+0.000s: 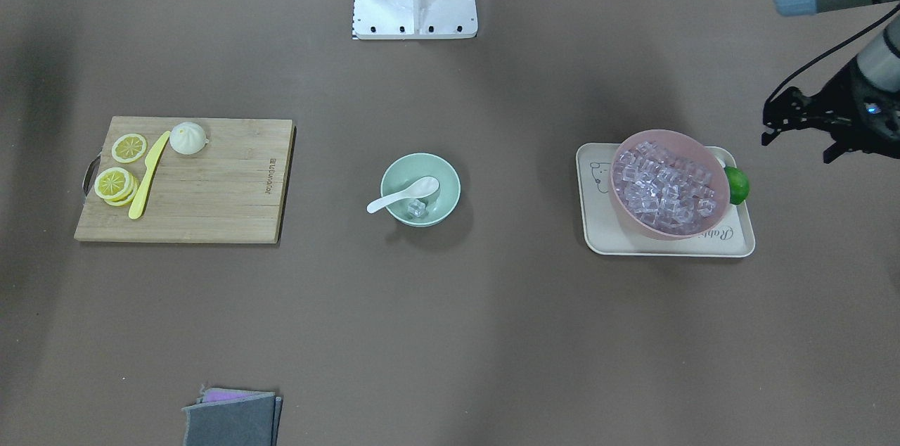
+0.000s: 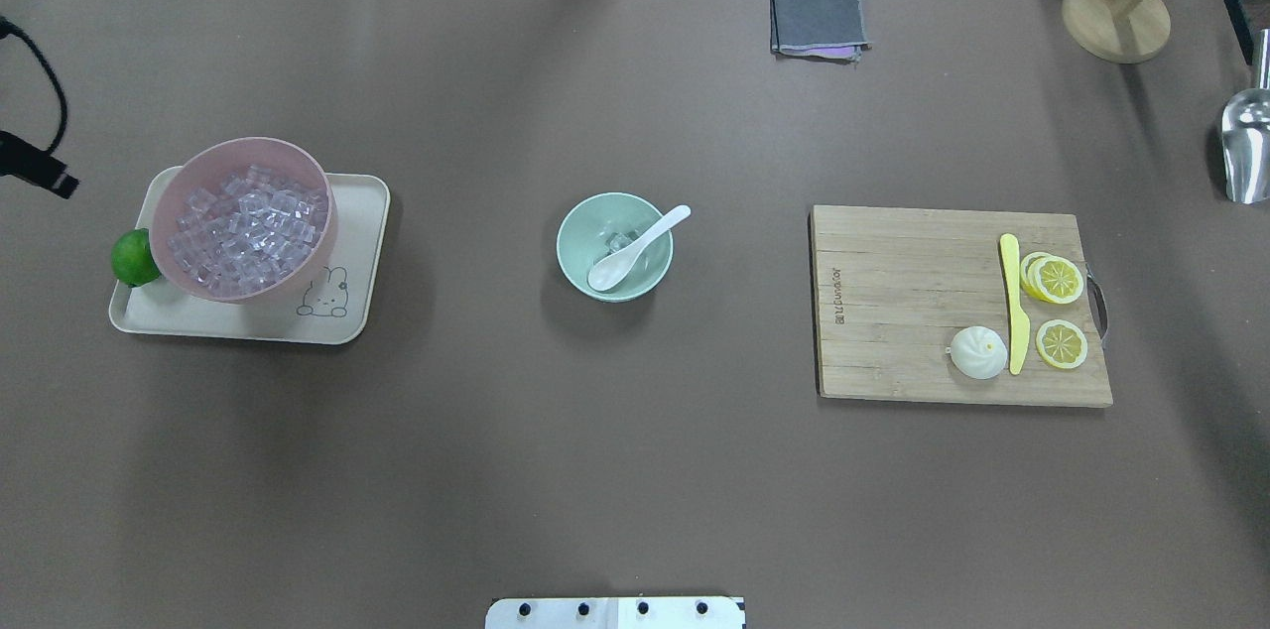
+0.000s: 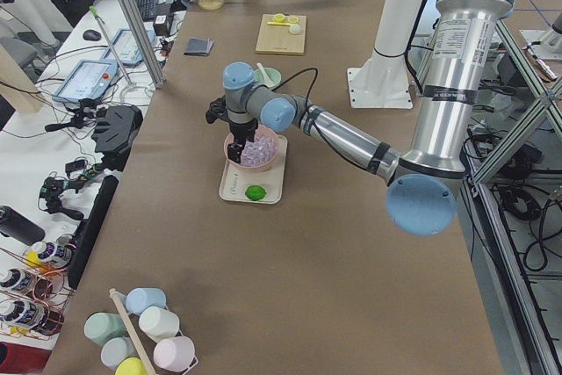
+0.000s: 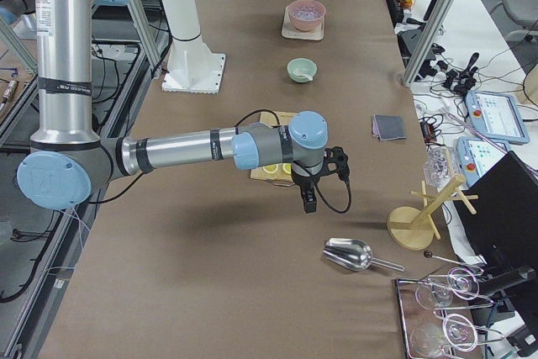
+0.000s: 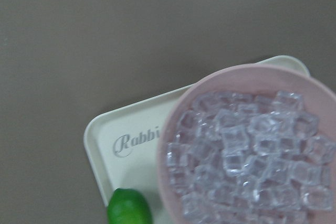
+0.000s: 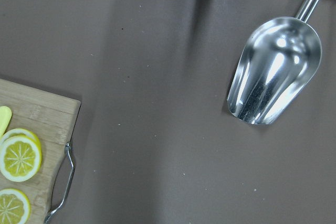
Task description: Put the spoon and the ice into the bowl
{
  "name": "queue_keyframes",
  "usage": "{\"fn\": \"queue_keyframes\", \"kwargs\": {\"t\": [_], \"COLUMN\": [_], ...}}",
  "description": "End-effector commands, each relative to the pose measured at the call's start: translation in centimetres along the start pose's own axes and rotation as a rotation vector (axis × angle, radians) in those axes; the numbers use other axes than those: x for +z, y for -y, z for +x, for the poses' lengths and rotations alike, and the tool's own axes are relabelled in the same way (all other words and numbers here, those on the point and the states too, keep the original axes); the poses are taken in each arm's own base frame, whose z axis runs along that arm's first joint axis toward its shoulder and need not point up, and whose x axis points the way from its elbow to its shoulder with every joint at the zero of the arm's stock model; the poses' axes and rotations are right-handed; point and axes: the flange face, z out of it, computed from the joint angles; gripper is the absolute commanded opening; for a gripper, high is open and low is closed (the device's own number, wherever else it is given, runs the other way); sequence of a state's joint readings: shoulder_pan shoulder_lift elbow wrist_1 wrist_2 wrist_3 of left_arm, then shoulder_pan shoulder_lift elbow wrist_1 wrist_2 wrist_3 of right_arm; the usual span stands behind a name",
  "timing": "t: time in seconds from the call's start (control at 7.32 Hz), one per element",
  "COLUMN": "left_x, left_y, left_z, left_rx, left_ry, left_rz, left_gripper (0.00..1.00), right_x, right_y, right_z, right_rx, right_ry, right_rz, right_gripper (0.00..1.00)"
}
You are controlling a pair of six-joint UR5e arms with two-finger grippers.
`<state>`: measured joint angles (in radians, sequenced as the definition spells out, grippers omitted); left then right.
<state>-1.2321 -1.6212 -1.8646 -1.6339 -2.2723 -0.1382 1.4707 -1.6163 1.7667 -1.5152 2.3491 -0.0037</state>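
Starting at the robot's edge of the table, the base plate (image 2: 615, 612) sits at centre. The middle row follows.

- Left: a cream tray (image 2: 357, 212) carries a pink bowl (image 2: 243, 145) heaped with spare cubes (image 2: 248, 222). A lime (image 2: 134, 257) lies on the tray, a little apart from the pink bowl.
- Left gripper (image 1: 796, 149): it hangs above the table just off the tray's left end. Its fingers are spread apart and hold nothing.
- Centre: the green bowl (image 2: 568, 242) stands alone on the table. The spoon (image 2: 635, 249) lies in it, scoop down inside, with the handle leaning on the far-right rim and jutting past it. The ice (image 2: 622, 241), a few cubes, rests on the bowl floor beside the scoop.
- Right: a wooden board (image 2: 893, 312) holds a yellow knife (image 2: 1012, 302), lemon slices (image 2: 1057, 280) and a white bun (image 2: 978, 353).
- Right gripper (image 4: 307, 199): it hangs above the table between the board and a metal scoop (image 2: 1245, 148). Whether its fingers are parted or pressed together cannot be told.

At the far edge lie a folded grey cloth (image 2: 819, 17) and a wooden stand (image 2: 1116, 19).
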Motion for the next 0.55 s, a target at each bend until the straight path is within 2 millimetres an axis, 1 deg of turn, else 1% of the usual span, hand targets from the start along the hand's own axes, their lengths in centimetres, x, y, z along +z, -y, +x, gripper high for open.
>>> {"fn": "queue_keyframes", "kwargs": {"t": [0.0, 0.14, 0.27, 0.41], "left_x": [-2.1, -2.6, -2.4, -1.9], "left_y": [-7.2, -9.1, -11.3, -12.6], "left_z": [-9.1, -12.0, -14.0, -14.3], "left_rx": [0.037, 0.044, 0.043, 0.028], "left_ry": [0.022, 0.032, 0.033, 0.031], "left_rz": [-0.005, -0.021, -0.039, -0.052], "left_gripper": [0.98, 0.98, 0.98, 0.98], "right_x": [0.0, -0.4, -0.5, -0.8], "right_y": [0.2, -0.1, -0.5, -1.1], "right_z": [0.3, 0.9, 1.8, 3.0], "right_rx": [-0.013, -0.017, -0.013, -0.02], "right_ry": [-0.003, -0.008, -0.011, -0.014], "right_rz": [0.0, 0.008, 0.009, 0.007], "right_gripper": [1.0, 1.0, 1.0, 1.0]}}
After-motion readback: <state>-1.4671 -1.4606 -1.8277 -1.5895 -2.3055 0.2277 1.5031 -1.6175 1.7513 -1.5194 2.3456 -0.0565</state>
